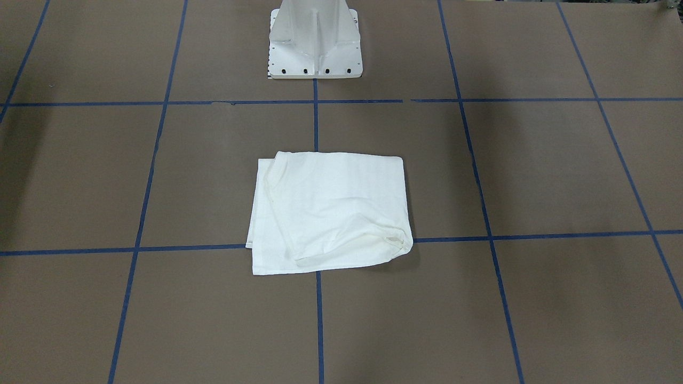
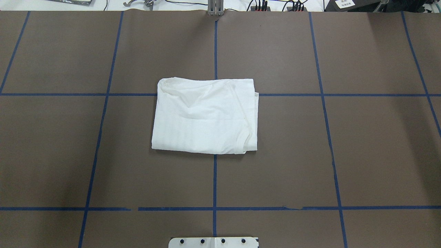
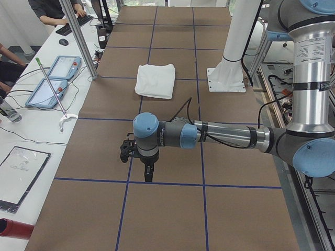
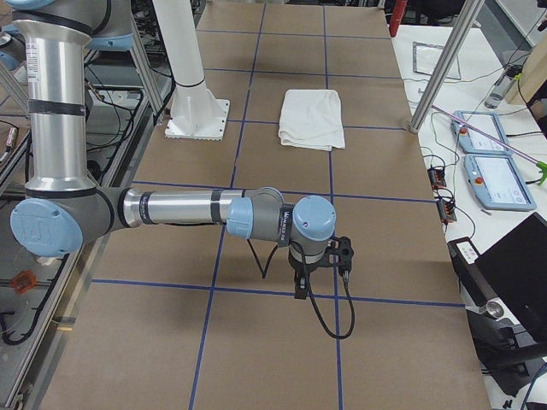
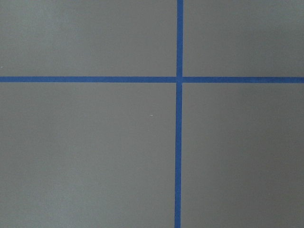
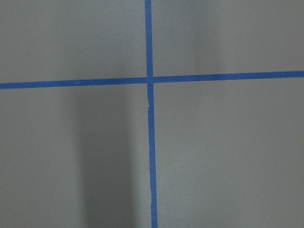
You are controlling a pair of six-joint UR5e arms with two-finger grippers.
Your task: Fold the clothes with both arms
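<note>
The clothes are one white T-shirt [image 1: 331, 213] [image 2: 205, 117], folded into a rough rectangle at the table's middle, with its ribbed collar at one corner. No arm shows in the overhead or front views. In the exterior left view my left arm [image 3: 225, 137] reaches out low over the table's near end, and its left gripper [image 3: 148, 175] points down far from the shirt [image 3: 155, 80]. In the exterior right view my right arm [image 4: 188, 209] does the same, its right gripper [image 4: 301, 290] far from the shirt [image 4: 312, 118]. I cannot tell if either gripper is open or shut. Nothing hangs from them.
The white pedestal base [image 1: 315, 40] [image 2: 213, 242] stands behind the shirt. Blue tape lines [image 5: 179, 80] [image 6: 149, 80] grid the brown table. Along the far side run a white bench with tablets [image 3: 52, 83] [image 4: 496, 171], aluminium posts [image 3: 78, 36] and seated people.
</note>
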